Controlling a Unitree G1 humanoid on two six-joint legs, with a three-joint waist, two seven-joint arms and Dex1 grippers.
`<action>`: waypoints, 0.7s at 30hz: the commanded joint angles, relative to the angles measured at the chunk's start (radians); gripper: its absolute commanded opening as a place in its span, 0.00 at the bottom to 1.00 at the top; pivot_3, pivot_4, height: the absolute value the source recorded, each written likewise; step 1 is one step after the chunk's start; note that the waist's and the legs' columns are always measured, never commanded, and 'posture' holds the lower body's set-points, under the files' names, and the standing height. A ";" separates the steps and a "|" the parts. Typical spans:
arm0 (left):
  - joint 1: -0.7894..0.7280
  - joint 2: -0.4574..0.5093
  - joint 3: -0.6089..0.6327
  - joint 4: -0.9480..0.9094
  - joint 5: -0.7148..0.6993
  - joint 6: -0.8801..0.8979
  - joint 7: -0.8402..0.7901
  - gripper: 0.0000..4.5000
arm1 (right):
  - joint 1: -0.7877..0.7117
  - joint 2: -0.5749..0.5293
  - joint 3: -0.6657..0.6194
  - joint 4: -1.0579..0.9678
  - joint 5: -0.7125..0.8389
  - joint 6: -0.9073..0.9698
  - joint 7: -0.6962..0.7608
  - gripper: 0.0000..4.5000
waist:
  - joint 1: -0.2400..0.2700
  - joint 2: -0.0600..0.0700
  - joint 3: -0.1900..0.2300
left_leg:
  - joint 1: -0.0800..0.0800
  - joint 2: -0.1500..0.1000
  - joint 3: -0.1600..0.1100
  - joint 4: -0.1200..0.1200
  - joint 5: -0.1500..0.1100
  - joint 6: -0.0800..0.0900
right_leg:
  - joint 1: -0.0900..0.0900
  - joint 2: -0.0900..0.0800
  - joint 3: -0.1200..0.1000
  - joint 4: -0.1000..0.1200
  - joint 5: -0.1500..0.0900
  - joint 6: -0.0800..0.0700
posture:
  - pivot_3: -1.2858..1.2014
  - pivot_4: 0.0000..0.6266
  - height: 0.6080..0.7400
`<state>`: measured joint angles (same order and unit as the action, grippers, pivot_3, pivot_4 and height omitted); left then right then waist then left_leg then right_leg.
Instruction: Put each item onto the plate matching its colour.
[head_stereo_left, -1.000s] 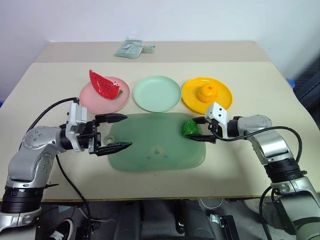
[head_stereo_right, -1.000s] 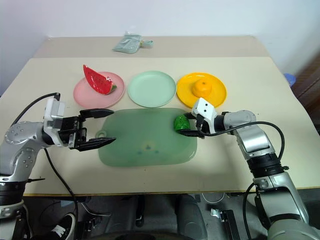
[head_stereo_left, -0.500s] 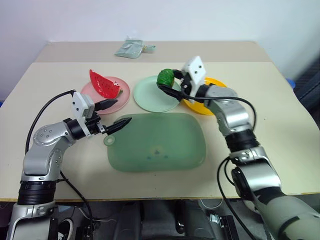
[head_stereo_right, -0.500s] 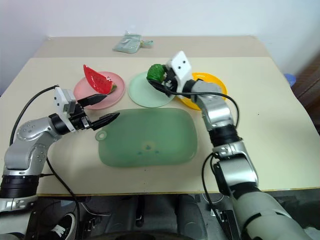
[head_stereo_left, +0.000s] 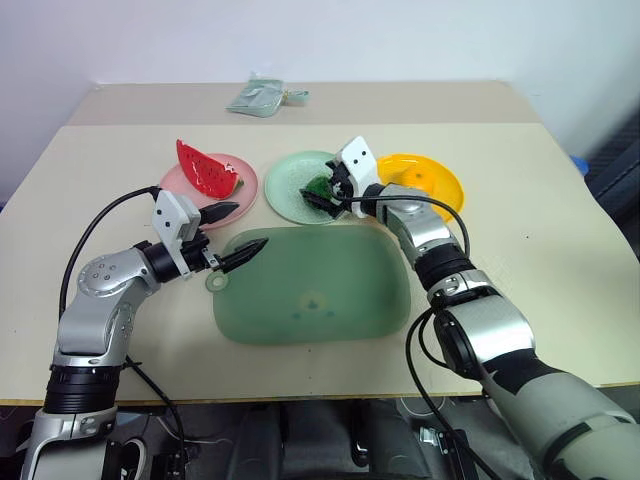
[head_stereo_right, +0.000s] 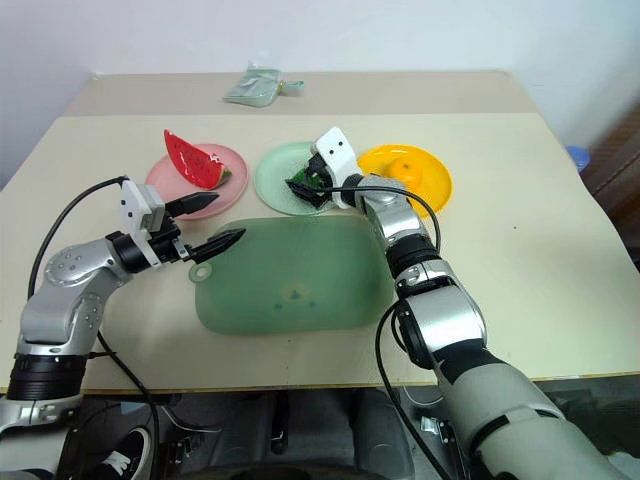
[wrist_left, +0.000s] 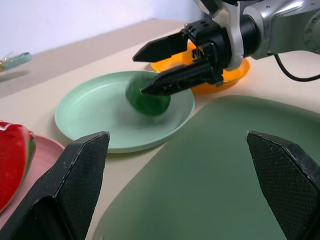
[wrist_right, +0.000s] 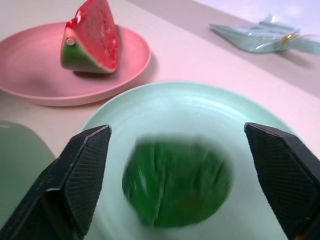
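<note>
Comparing with half a second ago, the dark-green lump (head_stereo_left: 320, 188) is no longer pinched aloft in the right gripper (head_stereo_left: 322, 192); it is now seen on the mint-green plate (head_stereo_left: 288, 180), blurred in both wrist views, between black fingers (wrist_left: 165, 47) that are spread wide with nothing clamped. A second ago that gripper was closed on the lump over the far right corner of the translucent green board (head_stereo_left: 313, 285), so the arm has been carried up and across to the middle plate. The left gripper (head_stereo_left: 232, 232) has been swung from the board's left edge toward the gap between the pink plate (head_stereo_left: 243, 183) and the board; its jaws are held wide apart and empty, as before.

The lump is roundish, and no clear long axis or facing can be made out through the blur. The watermelon slice (head_stereo_left: 205, 170) is stood on the pink plate, its long edge running from far left to near right, rind toward the near right. The orange (head_stereo_left: 409, 181) is seated on the yellow-orange plate (head_stereo_left: 440, 182). A grey-green packet (head_stereo_left: 258, 97) is lying at the table's far side.
</note>
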<state>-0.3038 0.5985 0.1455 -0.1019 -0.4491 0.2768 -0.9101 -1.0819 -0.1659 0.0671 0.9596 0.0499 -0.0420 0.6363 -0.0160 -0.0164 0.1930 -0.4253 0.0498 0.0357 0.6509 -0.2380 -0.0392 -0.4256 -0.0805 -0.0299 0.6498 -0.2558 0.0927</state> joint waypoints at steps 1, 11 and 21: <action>-0.003 0.012 0.015 -0.031 -0.023 -0.039 -0.037 1.00 | -0.006 -0.029 -0.082 -0.118 0.085 -0.023 0.037 0.99 | 0.001 0.000 0.000 | 0.000 0.000 0.000 0.000 0.000 0.000 | 0.000 0.000 0.000 0.000 0.000 0.000 | 0.52 0.24 1.00; 0.020 0.079 0.079 0.009 -0.206 -0.008 -0.297 1.00 | 0.487 -0.321 -0.094 -0.890 0.403 0.230 0.495 0.99 | 0.016 0.001 0.001 | 0.000 0.000 0.000 0.000 -0.001 0.001 | 0.001 -0.001 0.000 -0.002 0.000 0.000 | 0.52 0.24 1.00; -0.023 0.140 0.077 0.125 -0.196 -0.031 -0.422 1.00 | 0.816 -0.530 -0.189 -1.192 0.516 0.329 0.551 0.99 | 0.006 0.001 0.000 | 0.002 0.001 0.000 0.000 0.000 0.001 | 0.002 0.001 0.000 0.000 0.000 -0.001 | 0.52 0.24 1.00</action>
<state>-0.3102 0.7342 0.2118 0.0420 -0.6418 0.2682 -1.3231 -0.2664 -0.6816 -0.0884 -0.1893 0.5368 0.2790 1.1909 -0.0100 -0.0156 0.1929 -0.4232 0.0505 0.0358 0.6511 -0.2383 -0.0386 -0.4238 -0.0795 -0.0299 0.6495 -0.2554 0.0916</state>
